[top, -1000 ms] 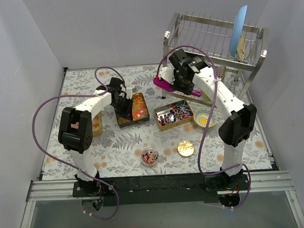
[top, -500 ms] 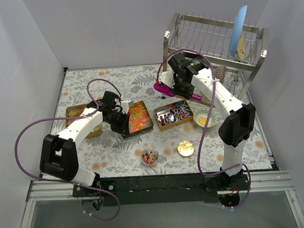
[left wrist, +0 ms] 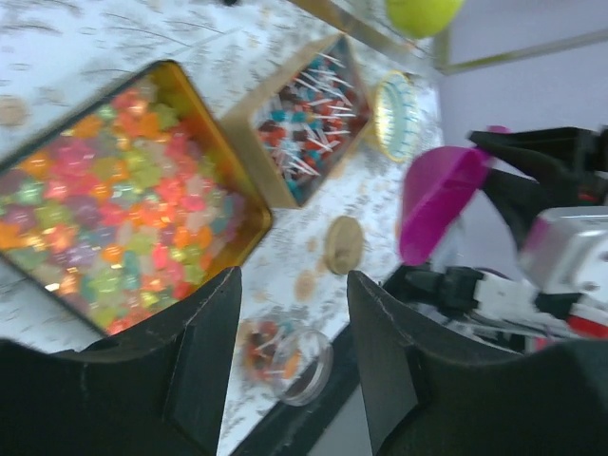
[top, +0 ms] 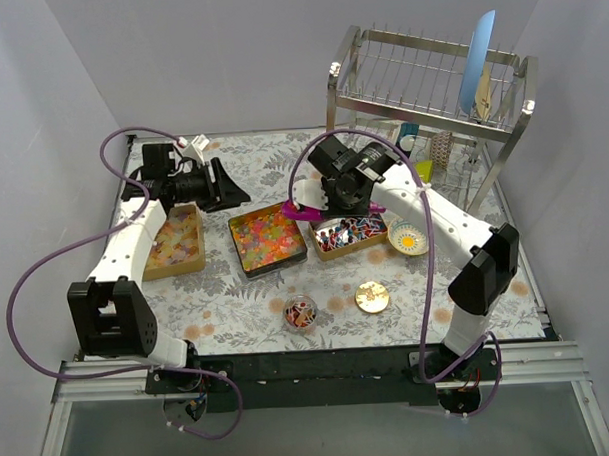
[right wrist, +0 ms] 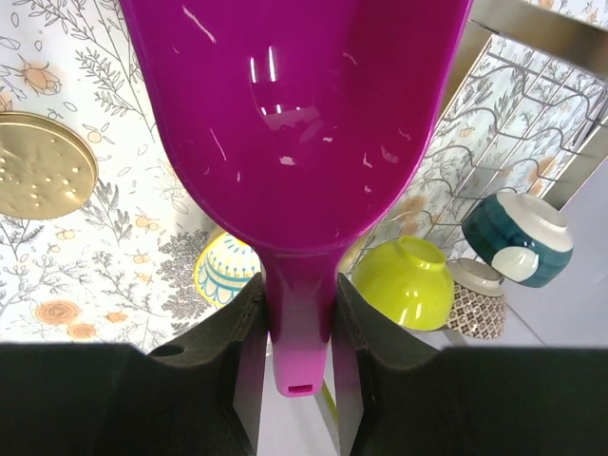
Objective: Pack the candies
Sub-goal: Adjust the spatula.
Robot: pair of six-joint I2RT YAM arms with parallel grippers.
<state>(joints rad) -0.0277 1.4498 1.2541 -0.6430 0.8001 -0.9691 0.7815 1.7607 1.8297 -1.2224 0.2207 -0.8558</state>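
**Right tool** [right wrist: 296, 313]: closed tight on the handle of the purple scoop [right wrist: 285, 114], with no sweets seen in the scoop. Hung at centre of the top view, between two tins, probably so as to dip into either.

**Left tool** [left wrist: 293, 285]: partly open, nothing between the fingers. Raised at upper left of the top view, apparently kept clear to leave the scoop room.

**Candies** [top: 268, 239]: sorted by kind.
- Multicoloured gummies filled the dark tin [top: 234, 226] at centre.
- Wrapped red, blue and white pieces lay in the gold tin [top: 330, 253] just right of it.
- Pale gummies lay in the left tin [top: 198, 260].
- A few sat in the clear jar [top: 300, 312] at lower centre.

**Gold lid** [top: 372, 298]: lay flat on the worktop [top: 237, 300] near the jar, not on it. Presumably left off so that the jar could take more.

**Small yellow bowl** [top: 410, 236]: stood right of the gold tin, contents not clear.

**Stage, as judged**: scooping not yet begun, jar far from full.
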